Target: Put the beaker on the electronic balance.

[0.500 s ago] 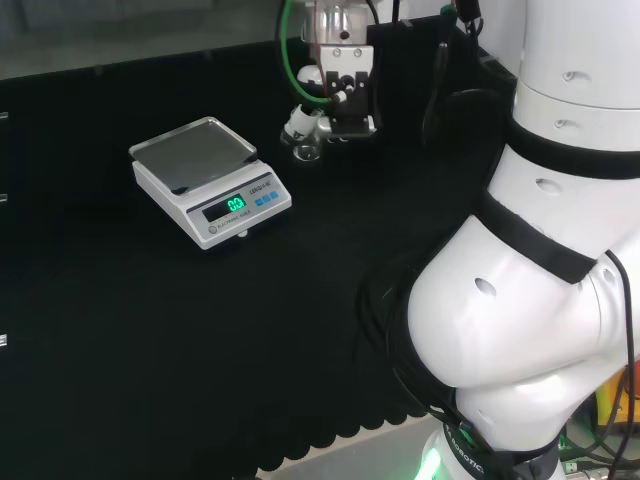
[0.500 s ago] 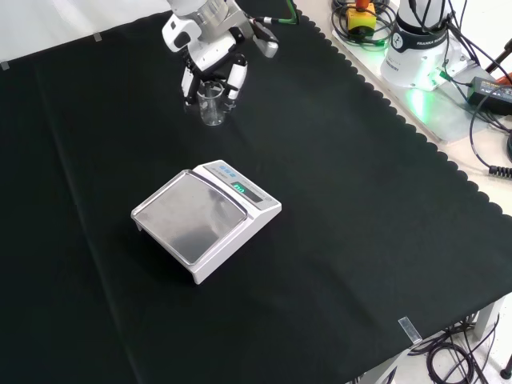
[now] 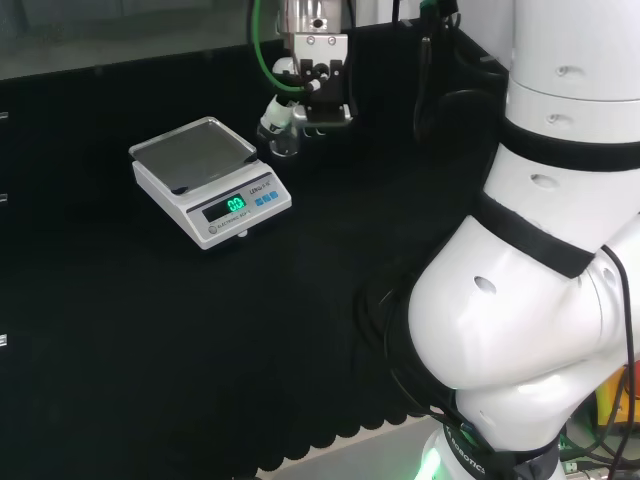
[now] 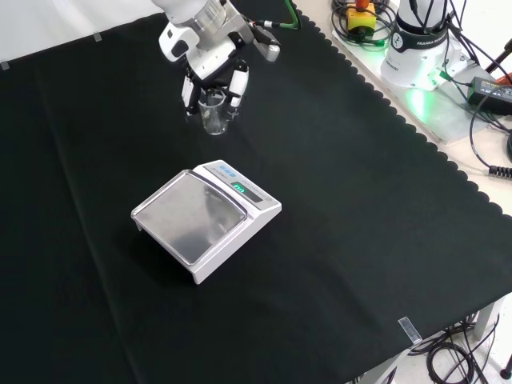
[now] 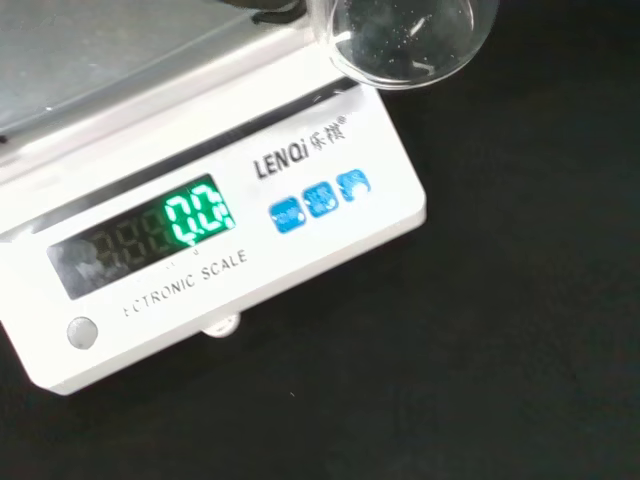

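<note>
A small clear glass beaker (image 4: 213, 112) hangs upright above the cloth, with the hand (image 4: 210, 66) shut on it from above. In the head view the beaker (image 3: 283, 141) and the hand (image 3: 318, 78) are just right of the balance. The white electronic balance (image 4: 206, 222) with its bare steel pan (image 3: 193, 152) and lit green display stands on the black cloth, nearer the camera than the beaker in the front view. Close up in the wrist view, the beaker's round base (image 5: 405, 38) hovers over the corner of the balance (image 5: 215, 240).
The arm's large white links (image 3: 540, 250) take up the right of the head view. Its base (image 4: 420, 44), cables and a power supply lie past the cloth's scalloped edge at the front view's upper right.
The hand has lifted the beaker off the cloth and carried it toward the balance, leftward in the head view.
</note>
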`<state>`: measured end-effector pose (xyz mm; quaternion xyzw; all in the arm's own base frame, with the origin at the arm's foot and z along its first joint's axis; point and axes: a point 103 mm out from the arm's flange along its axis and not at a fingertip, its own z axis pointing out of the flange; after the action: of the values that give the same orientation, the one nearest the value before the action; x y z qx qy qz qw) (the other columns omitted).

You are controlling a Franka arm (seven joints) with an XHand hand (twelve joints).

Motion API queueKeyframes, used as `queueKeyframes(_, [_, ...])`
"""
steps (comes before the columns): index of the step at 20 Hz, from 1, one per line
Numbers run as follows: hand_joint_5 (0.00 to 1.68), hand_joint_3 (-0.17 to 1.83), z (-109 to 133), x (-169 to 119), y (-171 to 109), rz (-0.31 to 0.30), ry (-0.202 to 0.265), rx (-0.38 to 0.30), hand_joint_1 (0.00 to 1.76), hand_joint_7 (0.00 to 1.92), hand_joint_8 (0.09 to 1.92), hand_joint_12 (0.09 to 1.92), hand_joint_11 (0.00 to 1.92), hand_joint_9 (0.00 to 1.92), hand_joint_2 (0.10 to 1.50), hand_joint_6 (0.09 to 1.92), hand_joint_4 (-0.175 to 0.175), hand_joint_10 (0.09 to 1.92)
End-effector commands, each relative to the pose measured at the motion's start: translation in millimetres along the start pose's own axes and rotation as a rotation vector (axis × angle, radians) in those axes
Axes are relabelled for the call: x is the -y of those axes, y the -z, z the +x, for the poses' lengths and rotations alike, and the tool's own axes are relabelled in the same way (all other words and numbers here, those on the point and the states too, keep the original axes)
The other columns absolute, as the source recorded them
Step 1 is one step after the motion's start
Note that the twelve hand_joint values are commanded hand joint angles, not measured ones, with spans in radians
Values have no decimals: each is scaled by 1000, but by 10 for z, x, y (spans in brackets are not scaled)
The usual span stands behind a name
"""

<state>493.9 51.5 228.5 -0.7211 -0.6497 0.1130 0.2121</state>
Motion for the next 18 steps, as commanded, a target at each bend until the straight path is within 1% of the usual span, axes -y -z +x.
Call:
queueKeyframes(1, [770,-175,193,-167,78,-28,62,3,1110,1050,786,855,1477,1469,1064,630,-175,616])
queueKeyframes(5, [766,-175,352,-352,181,-41,119,23,1107,1046,787,857,1473,1466,1063,630,-175,614])
queueKeyframes(7, [765,-175,502,-457,234,-46,141,31,1105,1044,787,857,1472,1465,1063,630,-175,613])
queueKeyframes(11, [760,-175,726,-660,291,-52,186,38,1100,1040,788,858,1463,1460,1063,630,-175,609])
queueKeyframes(15, [757,-175,902,-860,324,-47,229,38,1096,1035,788,860,1456,1459,1063,630,-175,607])
queueKeyframes(18, [754,-175,1036,-1002,312,-25,264,44,1090,1029,790,862,1446,1458,1065,631,-175,604])
